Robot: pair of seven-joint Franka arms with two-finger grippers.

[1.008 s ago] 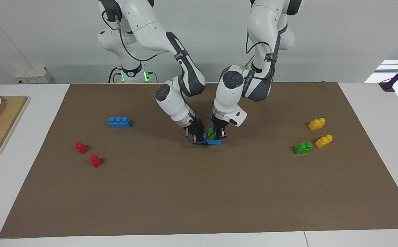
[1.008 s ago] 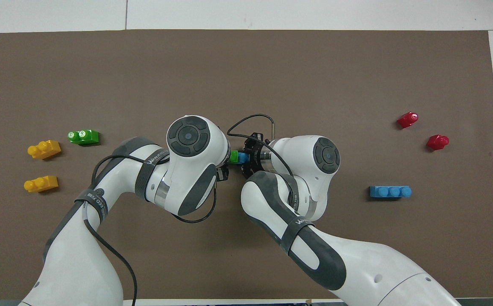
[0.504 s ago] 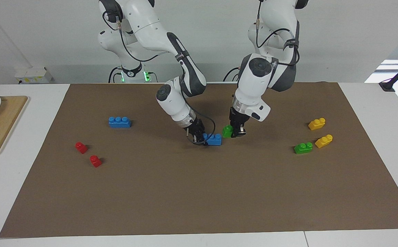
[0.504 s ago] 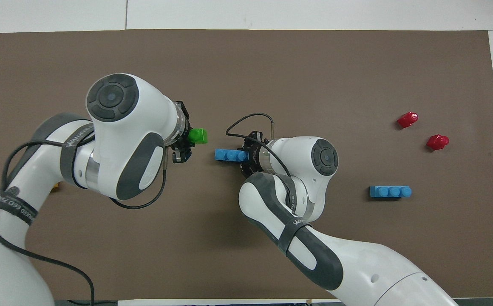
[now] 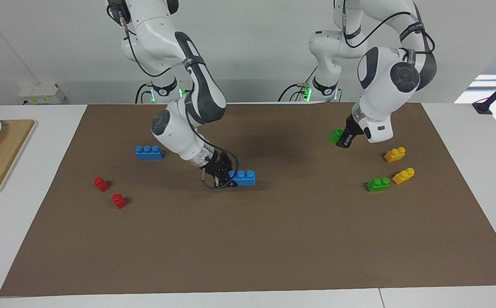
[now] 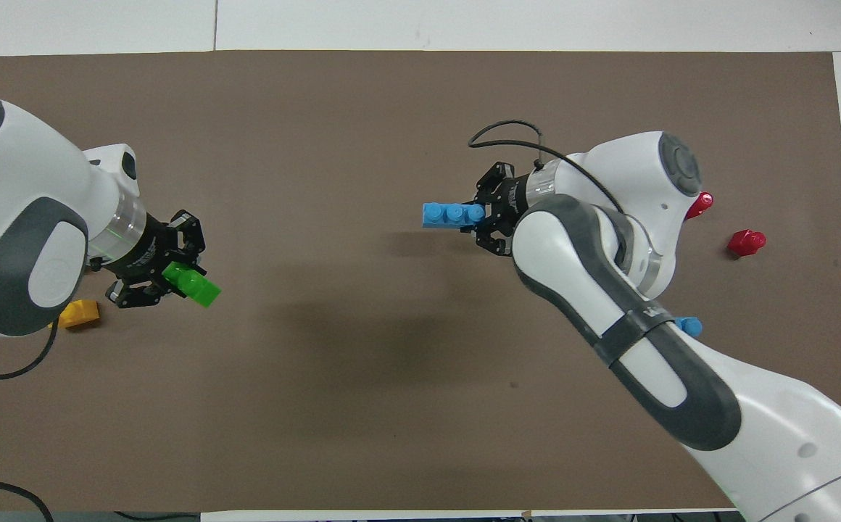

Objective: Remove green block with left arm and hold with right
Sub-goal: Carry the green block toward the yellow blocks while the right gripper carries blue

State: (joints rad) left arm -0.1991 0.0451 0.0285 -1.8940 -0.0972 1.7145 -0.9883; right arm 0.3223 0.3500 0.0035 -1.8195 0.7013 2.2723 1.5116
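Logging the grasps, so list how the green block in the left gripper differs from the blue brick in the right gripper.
Colour: the green block is bright green, the held blue brick blue. Length: the green block is shorter; the blue brick shows three studs. Place: the left gripper holds the green block up in the air, while the right gripper grips the blue brick lower, but also up in the air. Both are gripped at one end.

Both arms: glossy white plastic shells with dark grey joint bands and round dark grey caps on the elbow and wrist housings. Black two-finger left gripper (image 5: 343, 141) and matching right gripper (image 5: 220, 174), each on a silver wrist ring, with thin black cables looped along the links. Green lights glow at both bases; small white lettering runs along the grey forearm bands.
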